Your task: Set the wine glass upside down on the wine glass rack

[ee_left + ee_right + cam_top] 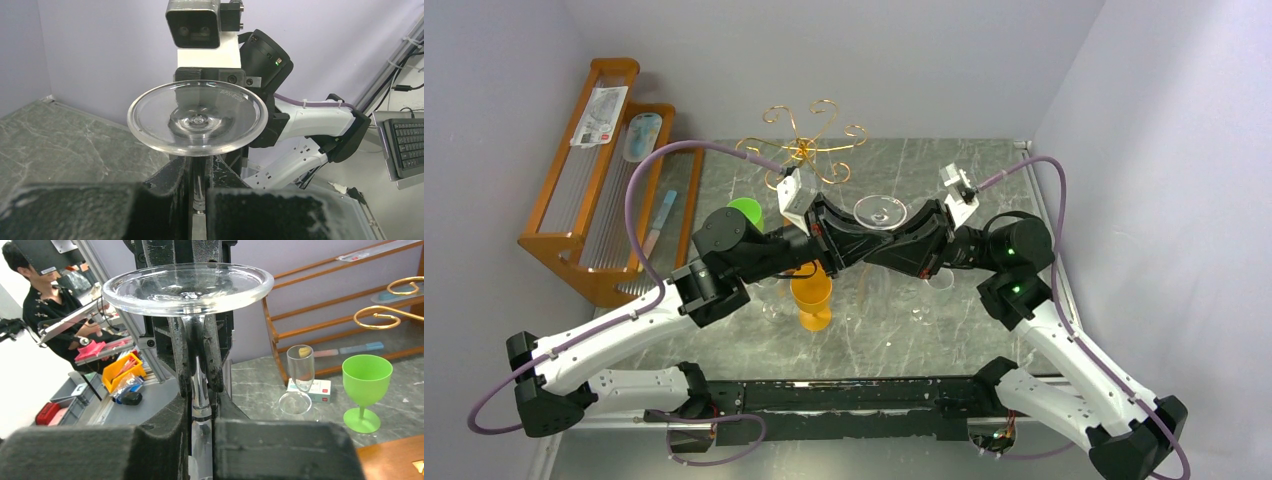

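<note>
Wine glass point(879, 210): held in mid-air over the counter point(984, 330), between my two pincers at the middle of the workspace.
Long axis: stem point(199, 385) upright, foot disc point(197, 122) level on top; the bowl end is hidden below my fingers.
Left pincer point(198, 197): closed on the stem just under the foot.
Right pincer point(201, 440): closed round the stem lower down, facing the left one; its pads look to touch the glass on both sides.
Wine glass rack point(809, 150): at the back of the counter, beyond and to the left of the glass, gold curls just behind my left wrist.
Nearer arm: the left, I judge; the rack lies on its side, so my right pincer would have to reach across.
Next move turns on: carrying the glass back and left with the stem upright, so the foot can slide into a curl.
</note>
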